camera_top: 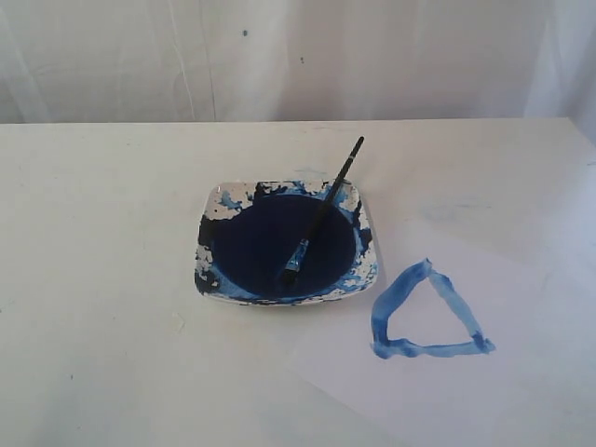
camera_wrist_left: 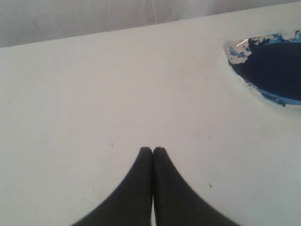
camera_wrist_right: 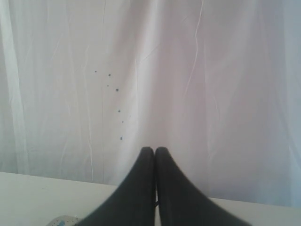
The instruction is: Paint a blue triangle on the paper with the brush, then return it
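Observation:
The blue triangle [camera_top: 426, 316] is painted on the paper [camera_top: 484, 382] at the right front of the table. The brush [camera_top: 322, 214] lies in the square dish [camera_top: 216, 207], its bristle tip in the navy paint and its black handle leaning over the far rim. No gripper shows in the exterior view. My left gripper [camera_wrist_left: 153, 149] is shut and empty above bare tabletop, with the dish's corner [camera_wrist_left: 233, 49] off to one side. My right gripper [camera_wrist_right: 154, 149] is shut and empty, facing the white curtain.
A white curtain [camera_top: 298, 56] hangs behind the table's far edge. The dish holds a dark navy pool of paint [camera_top: 270, 244]. A speck of the dish's rim [camera_wrist_right: 61, 220] shows low in the right wrist view.

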You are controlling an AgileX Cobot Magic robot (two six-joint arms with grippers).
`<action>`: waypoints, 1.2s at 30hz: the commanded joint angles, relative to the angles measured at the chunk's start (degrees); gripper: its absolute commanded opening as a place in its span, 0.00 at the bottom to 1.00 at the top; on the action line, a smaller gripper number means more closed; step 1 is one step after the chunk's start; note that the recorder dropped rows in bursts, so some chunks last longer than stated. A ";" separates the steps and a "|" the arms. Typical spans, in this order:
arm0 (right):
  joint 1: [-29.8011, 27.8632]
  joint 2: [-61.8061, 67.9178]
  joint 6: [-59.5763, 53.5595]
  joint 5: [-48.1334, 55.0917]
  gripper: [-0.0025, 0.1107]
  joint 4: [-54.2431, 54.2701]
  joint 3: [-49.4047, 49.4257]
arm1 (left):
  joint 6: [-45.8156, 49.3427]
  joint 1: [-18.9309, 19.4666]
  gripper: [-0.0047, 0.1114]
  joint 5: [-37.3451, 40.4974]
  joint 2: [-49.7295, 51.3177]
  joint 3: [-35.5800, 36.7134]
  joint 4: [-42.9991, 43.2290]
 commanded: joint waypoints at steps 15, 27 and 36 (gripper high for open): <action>-0.61 -0.47 -0.56 0.36 0.02 0.25 0.57 | 0.38 5.37 0.04 8.18 -0.48 3.00 1.92; -0.61 -0.47 -0.56 0.36 0.02 0.25 0.57 | 0.38 5.07 0.04 7.96 -0.48 3.00 1.94; 0.03 -3.03 -0.56 0.35 0.02 0.25 0.57 | 0.38 3.08 0.04 7.96 -0.48 3.00 2.09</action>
